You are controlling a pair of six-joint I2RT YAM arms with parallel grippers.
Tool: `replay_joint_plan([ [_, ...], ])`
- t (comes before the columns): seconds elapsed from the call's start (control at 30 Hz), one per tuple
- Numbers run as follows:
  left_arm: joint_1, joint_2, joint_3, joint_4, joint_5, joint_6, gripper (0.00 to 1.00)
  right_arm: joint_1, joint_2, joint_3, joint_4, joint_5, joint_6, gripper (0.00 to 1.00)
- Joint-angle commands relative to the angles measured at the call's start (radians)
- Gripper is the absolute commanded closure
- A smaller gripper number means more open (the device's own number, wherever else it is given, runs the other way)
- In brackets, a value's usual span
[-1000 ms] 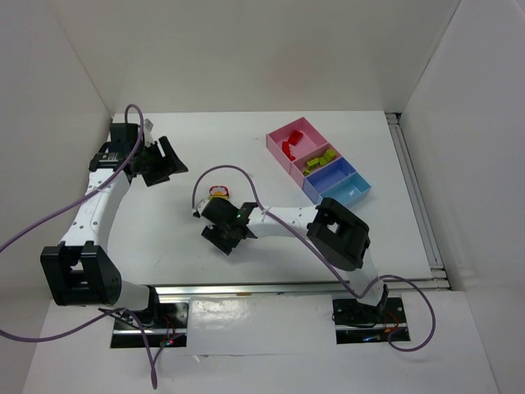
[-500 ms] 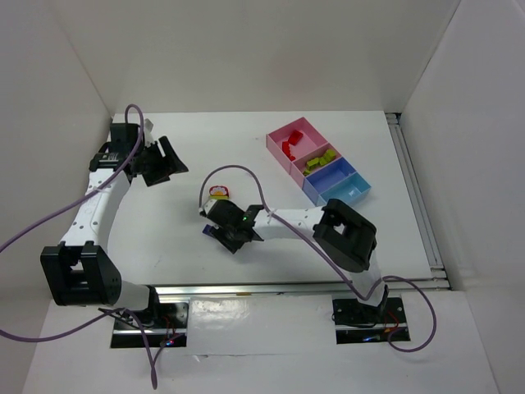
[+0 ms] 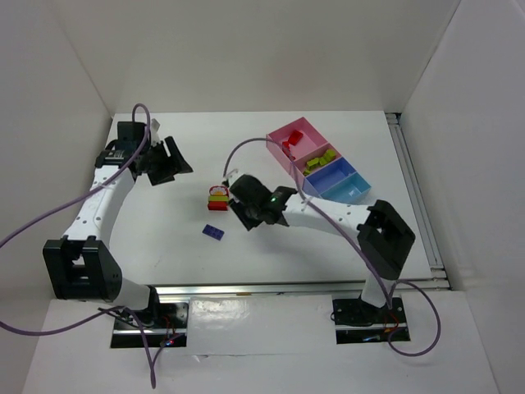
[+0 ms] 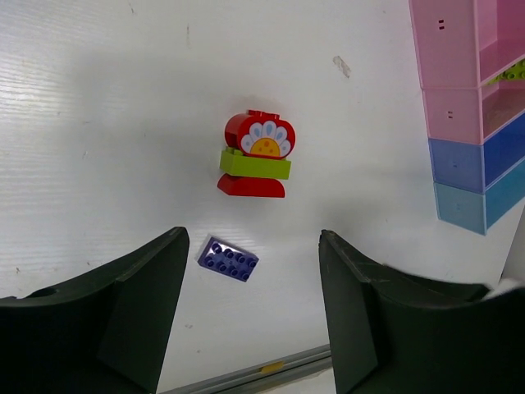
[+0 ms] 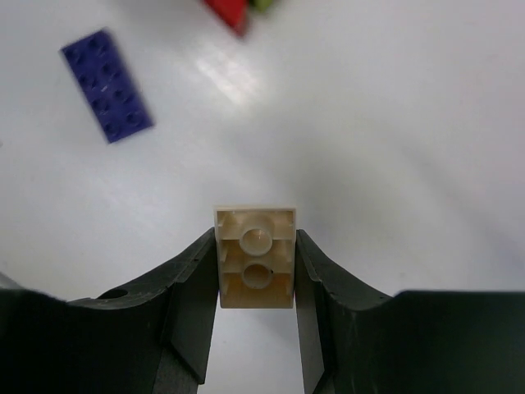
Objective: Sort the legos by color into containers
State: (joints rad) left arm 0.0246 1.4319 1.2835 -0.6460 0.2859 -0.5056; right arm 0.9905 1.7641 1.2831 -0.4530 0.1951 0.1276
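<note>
Beige plastic, one brick [image 5: 255, 256], is pinched squarely between the right jaws [image 5: 255, 240]. A second ago they crouched low over the purple plate [image 3: 214, 232] on the desk [image 3: 164, 222] and have since risen toward the upper right; I'd judge the pick made and the carry begun. Beyond lie the red-and-green stack [image 3: 218, 195], then the containers [image 3: 338, 175] at upper right. At upper left, the left jaws [image 4: 253, 238] hang wide open, empty.

White table [image 3: 164, 246] enclosed by white walls [image 3: 246, 49], a metal rail [image 3: 417, 197] along its right edge
</note>
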Motion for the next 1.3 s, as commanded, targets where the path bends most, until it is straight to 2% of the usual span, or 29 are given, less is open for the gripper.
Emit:
replay_joint_plan([
  [0.0,-0.015,0.012,0.057,0.009,-0.013,-0.022,0.25,-0.087,-0.097,-0.008,-0.029,0.0,0.017,0.64],
  [0.37,-0.045,0.042,0.085,0.019,-0.022,-0.022,0.25,-0.292,-0.127,0.076,-0.099,-0.112,0.03,0.64],
  [0.47,-0.045,0.053,0.094,0.019,-0.022,-0.022,0.25,-0.357,-0.159,0.073,-0.108,-0.088,0.06,0.64],
  [0.57,-0.045,0.073,0.105,0.019,-0.013,-0.022,0.25,-0.441,-0.225,-0.011,-0.064,-0.04,0.081,0.64],
  [0.67,-0.054,0.093,0.105,0.019,-0.004,-0.013,0.25,-0.527,-0.213,-0.008,-0.105,0.042,0.122,0.64],
  [0.9,-0.072,0.104,0.114,0.028,-0.004,-0.013,0.25,-0.673,-0.138,0.022,-0.108,0.101,0.217,0.62],
  [1.2,-0.081,0.104,0.114,0.028,-0.016,-0.013,0.25,-0.754,-0.057,0.064,-0.075,0.113,0.227,0.61],
  [1.27,-0.091,0.104,0.103,0.019,-0.025,-0.013,0.24,-0.766,-0.057,0.064,-0.064,0.113,0.227,0.58],
])
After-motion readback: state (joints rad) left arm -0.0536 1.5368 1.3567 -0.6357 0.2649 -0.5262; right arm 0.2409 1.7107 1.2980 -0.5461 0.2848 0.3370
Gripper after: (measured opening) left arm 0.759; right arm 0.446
